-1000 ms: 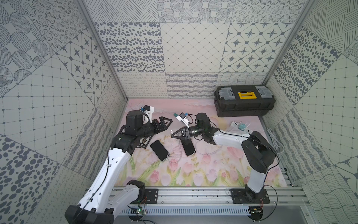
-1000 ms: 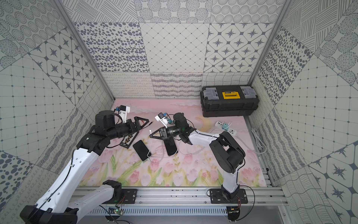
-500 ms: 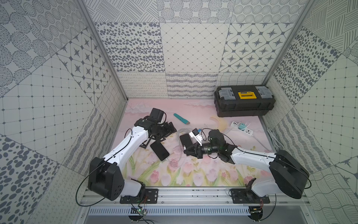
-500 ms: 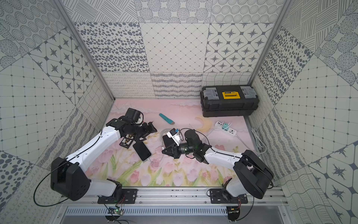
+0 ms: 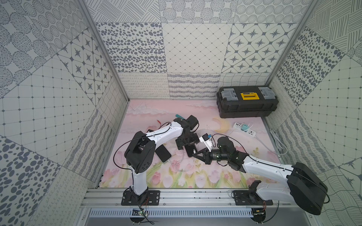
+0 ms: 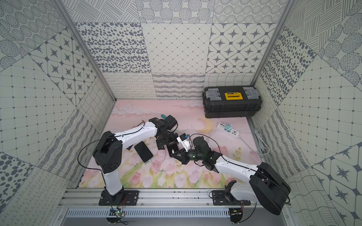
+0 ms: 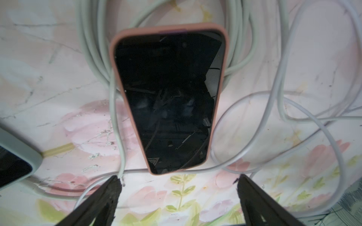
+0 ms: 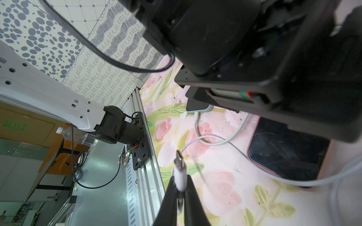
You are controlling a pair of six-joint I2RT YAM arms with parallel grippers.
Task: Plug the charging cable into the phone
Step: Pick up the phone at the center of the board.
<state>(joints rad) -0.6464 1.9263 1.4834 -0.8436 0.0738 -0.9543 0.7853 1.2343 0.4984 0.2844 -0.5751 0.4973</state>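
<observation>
Phone, look: we see the phone [image 7: 168, 97] as a black, unlit screen in a salmon-pink case, face up.
Phone, place: it lies flat on the flowered mat [image 7: 195, 195] near the middle of the floor. It rests on loops of white cable [image 7: 92, 49], right below the left gripper [image 7: 178, 179], which covers much of it in both top views.
Left fingers: we see them spread wide and empty, one on either side of the phone's near end.
Right fingers: the right gripper [image 8: 180, 182] is clamped on the cable's white plug [image 8: 178, 170], whose metal tip sticks out past the fingertips.
Plug, place: we find it above the mat, near the phone but apart from it, not in the port.
Phones: we count two, the pink one and a second phone [image 5: 163, 154] in a pale grey case with a white plug in its end.
Arms: two.
Boxes: one black toolbox [image 5: 246, 105] in the far corner.
Power strips: one [image 5: 245, 130], white, before the toolbox.
Cable runs: several overlap, so we cannot count them.
</observation>
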